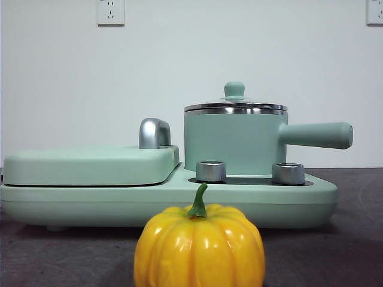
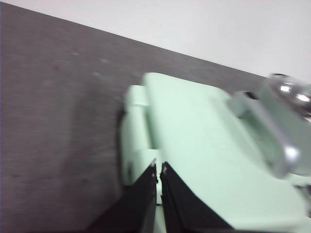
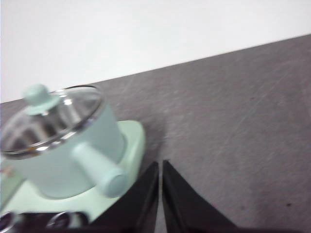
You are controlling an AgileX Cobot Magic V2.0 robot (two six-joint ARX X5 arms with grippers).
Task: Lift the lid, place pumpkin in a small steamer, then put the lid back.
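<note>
Right, current state:
Table point(image 1: 353, 239): dark grey top, pale wall behind.
Cooker base point(image 1: 167, 206): mint-green, wide, sits on the table; two steel dials point(image 1: 210, 171) along its front edge below the pot.
Griddle cover point(image 1: 90, 164): flat, mint-green, closed, on the base at 9 o'clock from the pot; steel handle point(image 1: 154, 133) at its edge nearest the pot.
Small steamer point(image 1: 233, 143): upright on the base, long straight handle pointing to 3 o'clock in the front view.
Pumpkin point(image 1: 199, 248): yellow-orange, green stem up, on the table at 6 o'clock from the steamer, in front of the base, well apart from both grippers.
Lid point(image 1: 234, 106): glass, steel rim, seated flat on the steamer, mint knob on top.
Left gripper point(image 2: 158, 167): above the griddle cover end of the base, jaws pressed together, holding nothing.
Right gripper point(image 3: 160, 165): above bare table beside the steamer's handle end, jaws clenched, nothing between them.
</note>
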